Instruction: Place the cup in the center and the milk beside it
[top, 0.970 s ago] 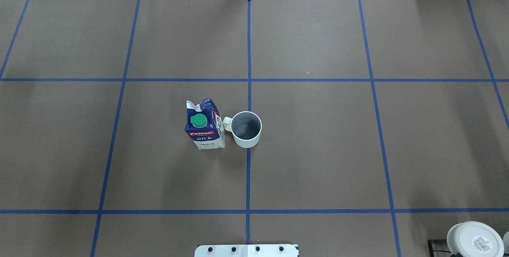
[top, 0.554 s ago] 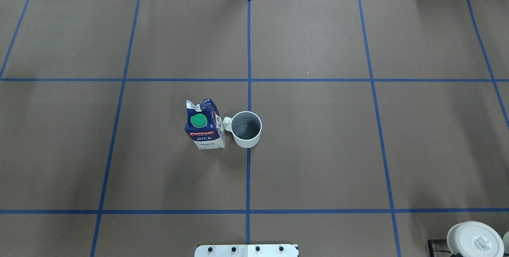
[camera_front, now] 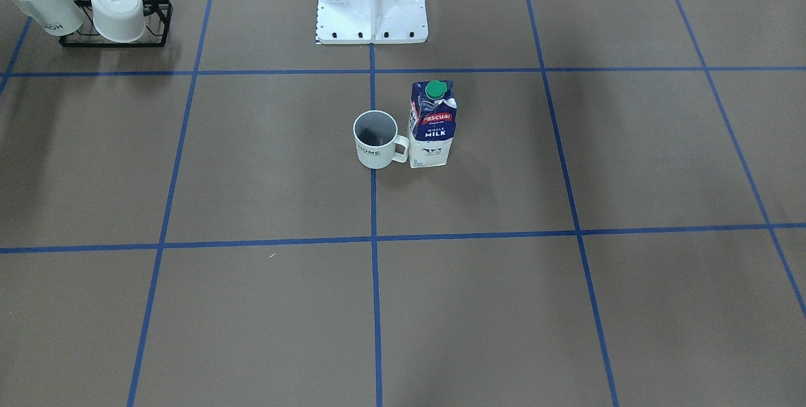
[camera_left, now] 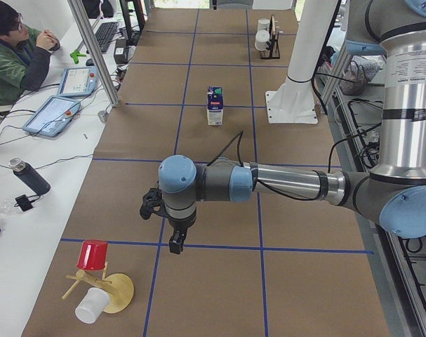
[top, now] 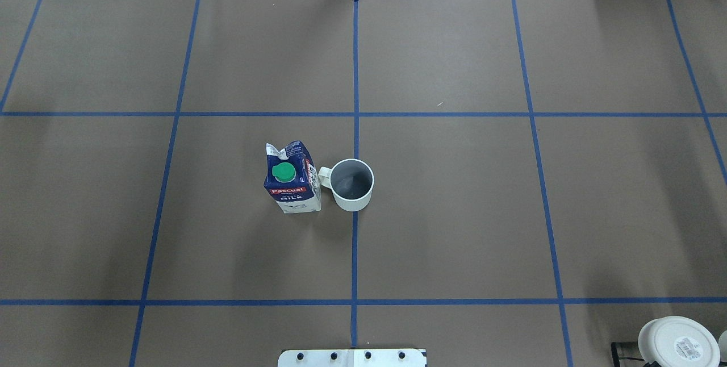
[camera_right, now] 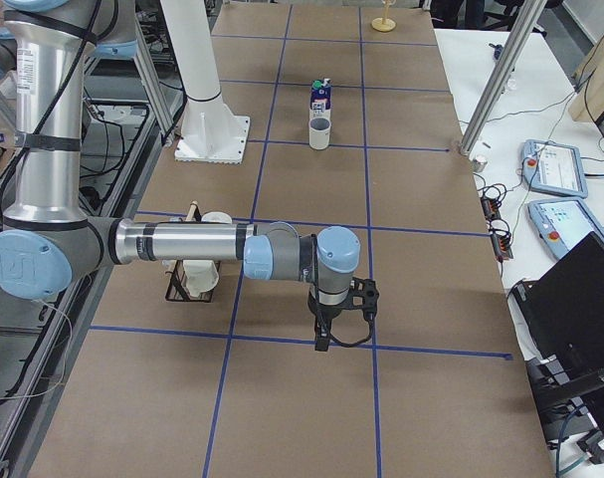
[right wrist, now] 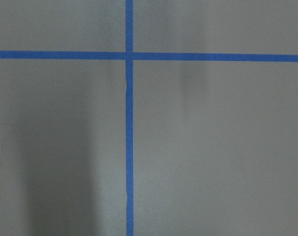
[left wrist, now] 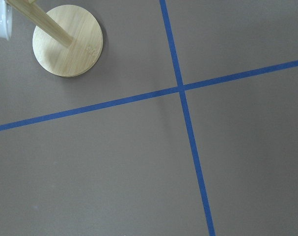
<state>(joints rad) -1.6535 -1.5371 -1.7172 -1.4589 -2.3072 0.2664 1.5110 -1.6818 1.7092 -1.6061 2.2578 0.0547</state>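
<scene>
- Brown paper covers the table (top: 454, 213), w/ blue tape lines (top: 355, 253) marking a grid.
- Cup (top: 352, 184): white mug, dark grey inside, upright. It sits right on the middle tape line, at the center (top: 369, 219) of the table. "HOME" lettering is on the side facing the operators.
- Milk (top: 291, 179): navy-and-white carton w/ green cap, upright, just beside the cup on the robot's left, and taller than it.
- Cup handle is turned toward the carton and v. close; can't tell if they touch.
- Left fingers (camera_left: 175, 244): pointing down over a tape line near the table's left end, well apart from cup & milk. Seen from the side only, so can't tell how wide they are, but they grip nothing.
- Left wrist cam shows bare table, a tape crossing and the round wooden base (left wrist: 67, 40) of a stand. A red cup (camera_left: 93, 254) hangs on that stand.
- Right fingers (camera_right: 322, 337): also pointing down, over a tape line toward the right end, near a black wire rack (camera_right: 187, 284) w/ white cups. Opening: can't tell either.
- Right wrist cam shows only table & a tape crossing.
- White robot base (camera_front: 371, 0) stands behind the cup and milk.
- Person in green (camera_left: 12, 60) sits at the side desk.
</scene>
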